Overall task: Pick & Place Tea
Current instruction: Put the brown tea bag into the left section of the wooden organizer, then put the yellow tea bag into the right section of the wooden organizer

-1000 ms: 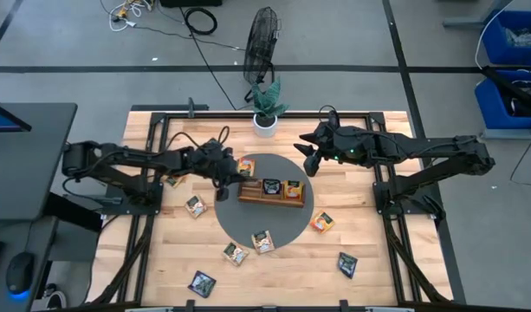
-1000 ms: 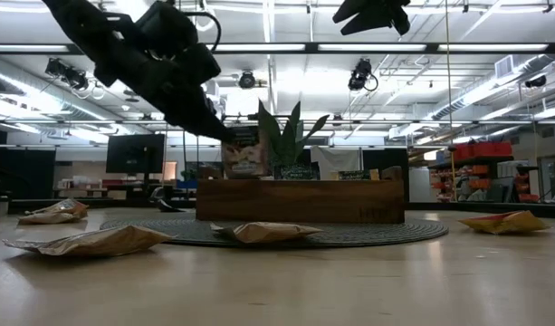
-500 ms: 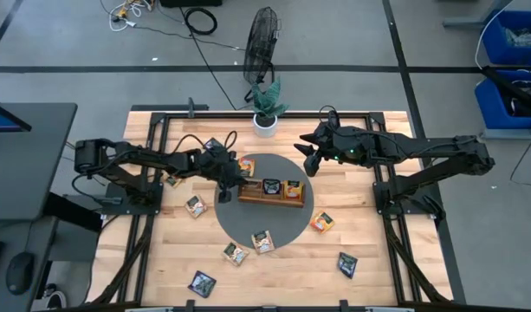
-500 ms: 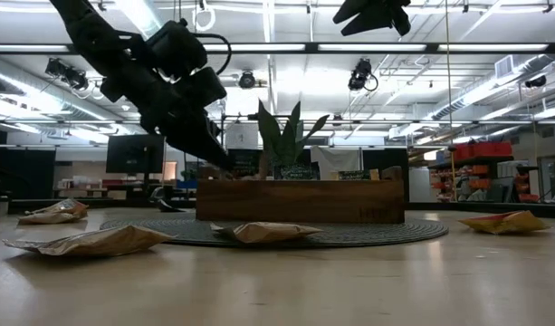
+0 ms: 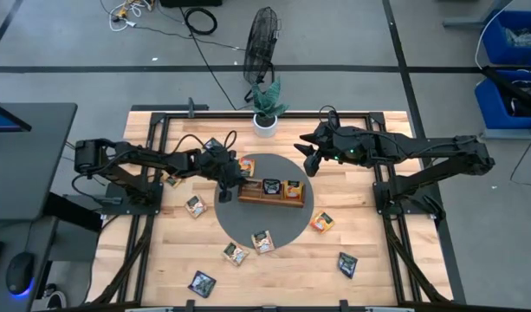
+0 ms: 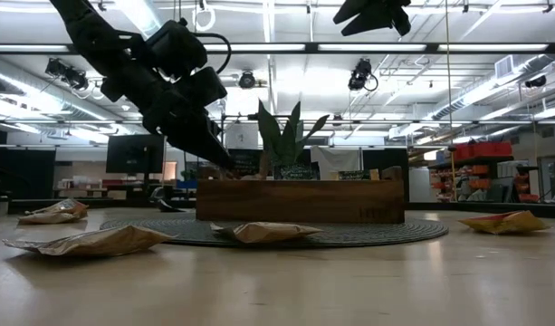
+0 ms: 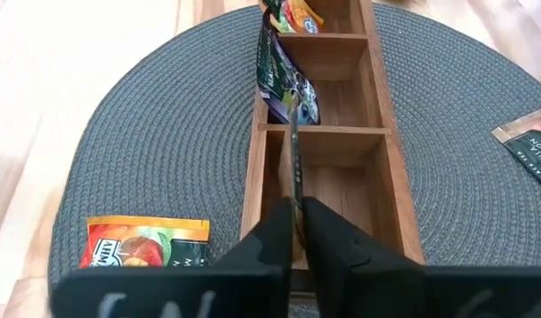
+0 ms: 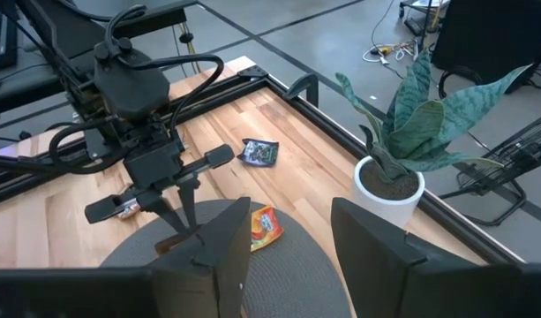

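Left gripper: your left gripper hung over the left end of the wooden tray, just left of the high view's centre, fingers pressed on a tea sachet held edge-on.
Held sachet: its lower edge dipped into the empty end compartment, apparently clear of both walls.
Release: you'd have done well to keep it upright and centred, then part the fingers only slightly so it dropped straight.
Risk: a tilt could have hung it on the divider beside the dark sachet in the middle compartment.
Right gripper: your right gripper waited, fingers spread, up and right of centre.
Remaining tea: loose sachets lay on the table in the lower half, and an orange sachet lay on the grey mat beside the tray.
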Controlling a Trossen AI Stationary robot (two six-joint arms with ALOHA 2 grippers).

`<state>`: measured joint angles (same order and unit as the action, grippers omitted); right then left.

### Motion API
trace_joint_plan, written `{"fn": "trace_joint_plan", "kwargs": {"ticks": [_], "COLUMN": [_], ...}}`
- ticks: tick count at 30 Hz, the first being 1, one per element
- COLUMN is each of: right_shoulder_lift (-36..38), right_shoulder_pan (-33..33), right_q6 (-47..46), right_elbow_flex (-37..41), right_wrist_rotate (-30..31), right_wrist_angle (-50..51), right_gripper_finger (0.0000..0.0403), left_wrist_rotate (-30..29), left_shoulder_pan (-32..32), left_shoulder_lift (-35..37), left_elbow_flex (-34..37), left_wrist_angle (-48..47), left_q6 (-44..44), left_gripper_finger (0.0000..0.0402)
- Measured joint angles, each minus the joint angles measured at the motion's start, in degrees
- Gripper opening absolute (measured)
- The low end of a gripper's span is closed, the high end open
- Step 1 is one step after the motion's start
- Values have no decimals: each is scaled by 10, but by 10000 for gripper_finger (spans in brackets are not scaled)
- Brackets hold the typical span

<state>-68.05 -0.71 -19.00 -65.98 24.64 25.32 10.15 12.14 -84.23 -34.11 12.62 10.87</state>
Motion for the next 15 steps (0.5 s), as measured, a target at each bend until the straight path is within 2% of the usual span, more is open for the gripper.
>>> {"fn": "trace_joint_plan", "kwargs": {"ticks": [5,8,15], "right_shoulder_lift": [0,0,0], "right_shoulder_pan": [0,0,0], "right_q6": [-2,-2,-2], "right_elbow_flex": [0,0,0], "right_wrist_rotate": [0,0,0], "right_wrist_angle": [0,0,2], "right_gripper_finger": [164,164,164], "left_wrist_rotate": [-1,-22,-31], "left_shoulder_pan": [0,0,0], "left_shoulder_lift": [0,1,15], "left_elbow_flex": [0,0,-19], "left_wrist_angle": [0,0,1], "left_q6": [-13,-33,-45], "left_gripper_finger": [92,123,171]}}
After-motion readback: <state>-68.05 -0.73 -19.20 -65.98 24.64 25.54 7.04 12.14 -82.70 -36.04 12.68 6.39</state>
